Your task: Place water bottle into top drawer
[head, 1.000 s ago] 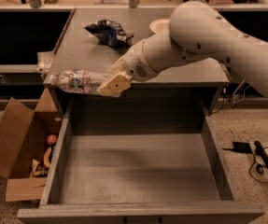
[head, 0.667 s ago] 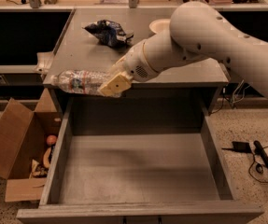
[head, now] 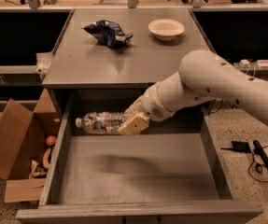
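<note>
The water bottle [head: 100, 122] is clear and ribbed, with a white cap pointing left and a red, blue and white label. It lies sideways inside the open top drawer [head: 138, 171], near the back left, held above the grey bottom. My gripper [head: 131, 120] is shut on the bottle's base end, its tan finger [head: 134, 123] in front of it. The white arm reaches in from the right over the drawer's back part.
A dark blue snack bag [head: 107, 32] and a white bowl [head: 166, 29] sit on the cabinet top [head: 124, 62]. An open brown cardboard box [head: 19, 148] with small items stands on the floor to the left. Cables and a black adapter [head: 241, 146] lie on the floor to the right.
The arm has moved down and to the right, carrying the bottle from above the drawer's left front corner of the cabinet top into the drawer's back part.
</note>
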`<state>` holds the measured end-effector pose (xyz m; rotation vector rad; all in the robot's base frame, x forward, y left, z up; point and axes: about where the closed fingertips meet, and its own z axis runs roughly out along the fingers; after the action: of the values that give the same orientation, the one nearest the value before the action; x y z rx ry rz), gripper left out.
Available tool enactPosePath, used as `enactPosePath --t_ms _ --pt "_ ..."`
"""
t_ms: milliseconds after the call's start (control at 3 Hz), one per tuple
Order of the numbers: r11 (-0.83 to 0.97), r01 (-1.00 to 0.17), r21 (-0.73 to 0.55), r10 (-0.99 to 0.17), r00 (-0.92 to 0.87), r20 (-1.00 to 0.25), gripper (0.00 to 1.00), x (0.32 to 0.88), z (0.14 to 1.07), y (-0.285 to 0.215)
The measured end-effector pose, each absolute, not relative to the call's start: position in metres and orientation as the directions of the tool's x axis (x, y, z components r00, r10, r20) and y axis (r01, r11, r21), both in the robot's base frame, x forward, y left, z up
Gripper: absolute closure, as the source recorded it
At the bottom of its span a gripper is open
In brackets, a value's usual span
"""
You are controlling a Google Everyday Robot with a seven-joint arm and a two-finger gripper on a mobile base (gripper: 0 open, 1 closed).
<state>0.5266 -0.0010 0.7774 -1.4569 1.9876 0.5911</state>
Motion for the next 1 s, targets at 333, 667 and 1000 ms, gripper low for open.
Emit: enactPosePath --t_ms 333,667,1000 --pt "0.314 -0.948 0.052 -0.705 -0.269 -0.656 0.73 0.510 0.735 -0.013" --pt "0.344 -0.933 0.106 -0.701 -0.330 -0.632 0.51 0.496 0.683 -0.027" --pt "0.381 -0.911 0.157 -0.685 -0.392 -0.614 0.26 0.484 0.637 -0.041"
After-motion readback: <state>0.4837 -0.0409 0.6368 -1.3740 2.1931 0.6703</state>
